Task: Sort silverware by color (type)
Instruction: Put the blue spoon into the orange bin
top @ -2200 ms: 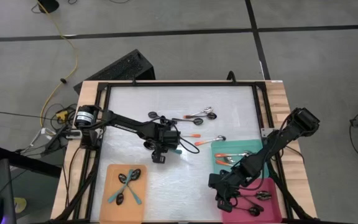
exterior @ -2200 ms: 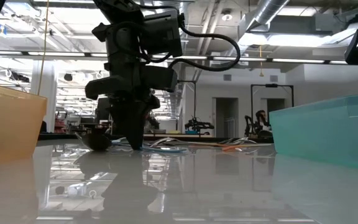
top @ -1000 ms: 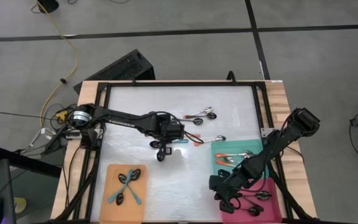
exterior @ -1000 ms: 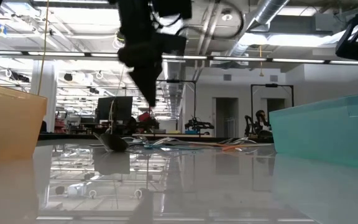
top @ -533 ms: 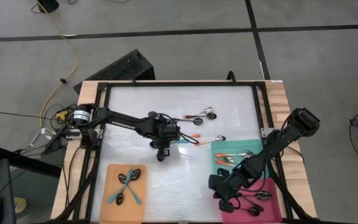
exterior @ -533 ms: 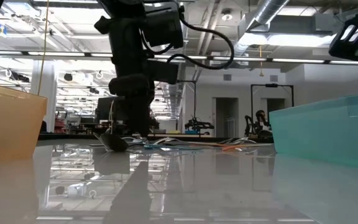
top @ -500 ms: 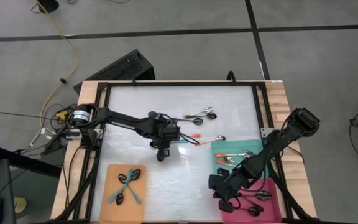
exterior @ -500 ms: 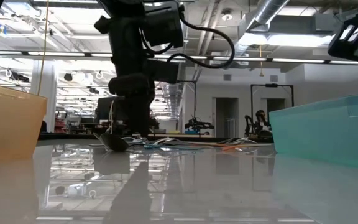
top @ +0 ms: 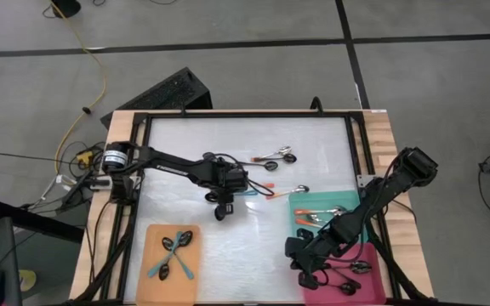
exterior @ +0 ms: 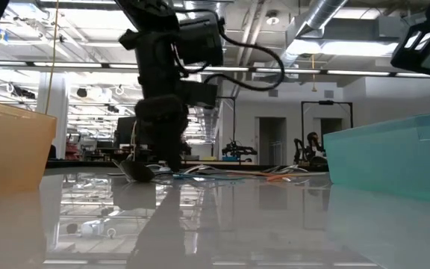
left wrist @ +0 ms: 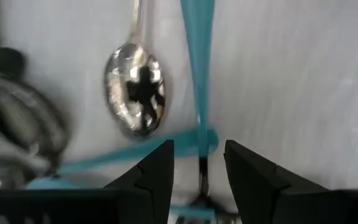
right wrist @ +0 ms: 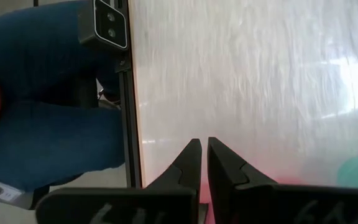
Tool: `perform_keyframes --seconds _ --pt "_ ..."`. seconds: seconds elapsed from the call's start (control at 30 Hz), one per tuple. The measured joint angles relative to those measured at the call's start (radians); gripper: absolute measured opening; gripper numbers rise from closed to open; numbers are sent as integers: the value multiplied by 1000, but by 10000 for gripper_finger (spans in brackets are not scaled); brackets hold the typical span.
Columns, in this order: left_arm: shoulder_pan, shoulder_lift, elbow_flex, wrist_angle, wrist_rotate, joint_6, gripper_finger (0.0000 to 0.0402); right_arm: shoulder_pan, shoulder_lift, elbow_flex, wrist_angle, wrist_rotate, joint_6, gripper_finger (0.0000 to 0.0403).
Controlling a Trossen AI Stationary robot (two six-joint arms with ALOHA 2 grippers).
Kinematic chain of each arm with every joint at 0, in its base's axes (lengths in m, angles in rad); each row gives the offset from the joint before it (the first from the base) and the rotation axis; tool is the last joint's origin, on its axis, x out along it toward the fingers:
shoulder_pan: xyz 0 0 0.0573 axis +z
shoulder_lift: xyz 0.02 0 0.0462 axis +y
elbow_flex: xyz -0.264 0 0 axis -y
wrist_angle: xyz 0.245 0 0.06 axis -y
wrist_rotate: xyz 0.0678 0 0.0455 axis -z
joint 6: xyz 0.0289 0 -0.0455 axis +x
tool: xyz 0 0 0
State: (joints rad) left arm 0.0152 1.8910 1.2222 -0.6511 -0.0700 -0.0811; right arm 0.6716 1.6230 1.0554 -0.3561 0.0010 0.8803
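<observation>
Left gripper [left wrist: 197, 163] is down at the middle of the white table [top: 245, 140], fingers [left wrist: 153, 168] spread apart with a teal-handled spoon [left wrist: 197, 68] running between them, nothing clamped. A shiny spoon bowl [left wrist: 134, 92] lies just beside that handle. More loose spoons [top: 277, 155] are scattered near it toward the far side. Right gripper [right wrist: 200, 163] hangs over the pink tray [top: 373, 255] at the near right corner, fingers pressed together and empty. Orange-handled spoons [top: 317, 215] are in the teal tray [top: 300, 204], teal-handled ones [top: 173, 253] in the orange tray [top: 153, 280].
</observation>
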Motion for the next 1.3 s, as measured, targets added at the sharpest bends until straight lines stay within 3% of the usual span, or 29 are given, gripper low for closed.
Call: perform_keyframes --seconds 0.4,0.67,1.03,1.3 --pt "2 37 3 -32 14 -14 124 0 0 0 -6 1 0 36" --pt "15 38 2 -46 14 -43 10 0 0 -1 -6 1 0 36" --pt "24 5 -5 -30 -32 -111 2 0 0 0 0 69 0 36" --pt "23 -85 -4 35 -32 -167 1 0 0 0 51 228 -3 36"
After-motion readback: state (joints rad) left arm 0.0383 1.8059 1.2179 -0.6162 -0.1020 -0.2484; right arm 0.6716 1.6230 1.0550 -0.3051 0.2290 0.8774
